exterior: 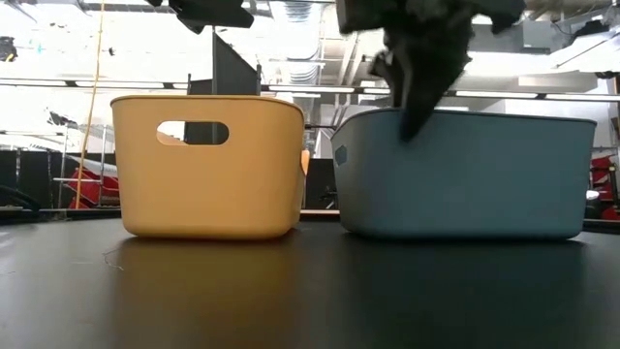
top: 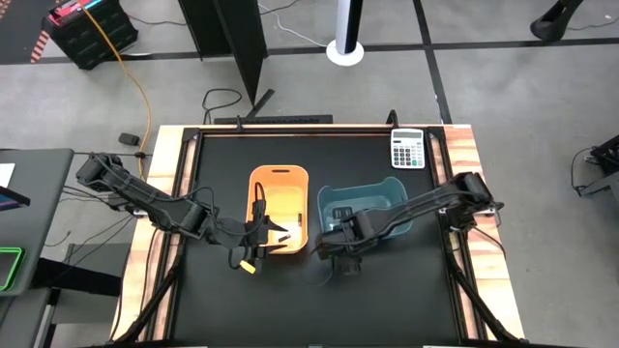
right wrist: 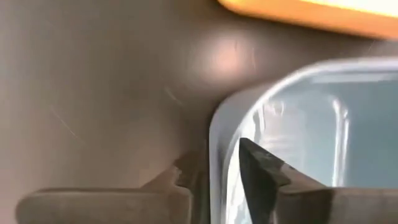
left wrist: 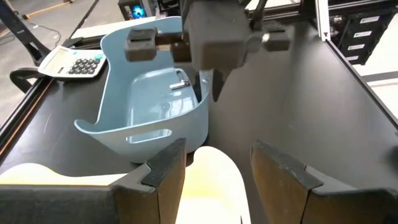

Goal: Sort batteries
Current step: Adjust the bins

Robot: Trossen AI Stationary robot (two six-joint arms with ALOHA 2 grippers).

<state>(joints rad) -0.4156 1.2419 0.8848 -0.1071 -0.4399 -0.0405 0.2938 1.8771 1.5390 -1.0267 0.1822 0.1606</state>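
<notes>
My right gripper (top: 337, 244) straddles the blue bin's (top: 387, 193) rim, fingers parted; I should release fully before lifting clear.

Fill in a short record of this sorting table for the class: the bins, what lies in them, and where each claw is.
orange bin: left of the blue bin
blue bin: holds a pale battery
calculator: far right corner of the table
left claw: open, at the orange bin's near edge
right claw: over the blue bin's near left corner, one finger inside the wall, one outside
</notes>
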